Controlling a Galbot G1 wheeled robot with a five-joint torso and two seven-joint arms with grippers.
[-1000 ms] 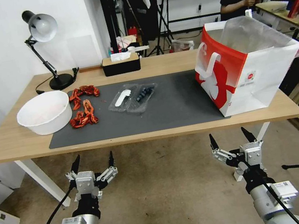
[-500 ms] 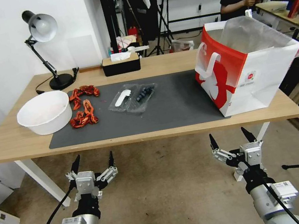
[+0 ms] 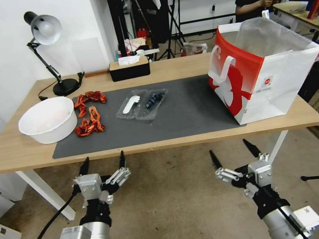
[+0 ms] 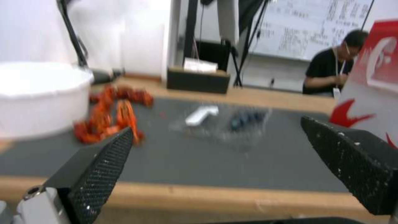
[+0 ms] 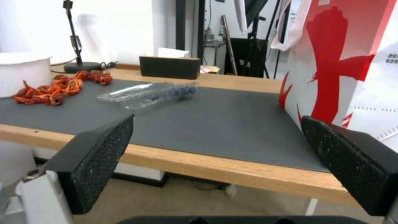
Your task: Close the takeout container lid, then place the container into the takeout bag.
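Head view: takeout container lies open mid-mat, lid flat beside the berries; takeout bag at table's right end. Left gripper has risen toward the front edge, right gripper shifted inward; both spread. Left wrist: container blurred. Right wrist: container on mat, bag close.

My right gripper, fingers spread wide, sits low before the near edge of the wooden table. On the dark mat the takeout container lies open, berries in its right half, its lid to the left. The takeout bag stands at the right. Far left: a white bowl, red crayfish, and a black tissue box at the far edge.
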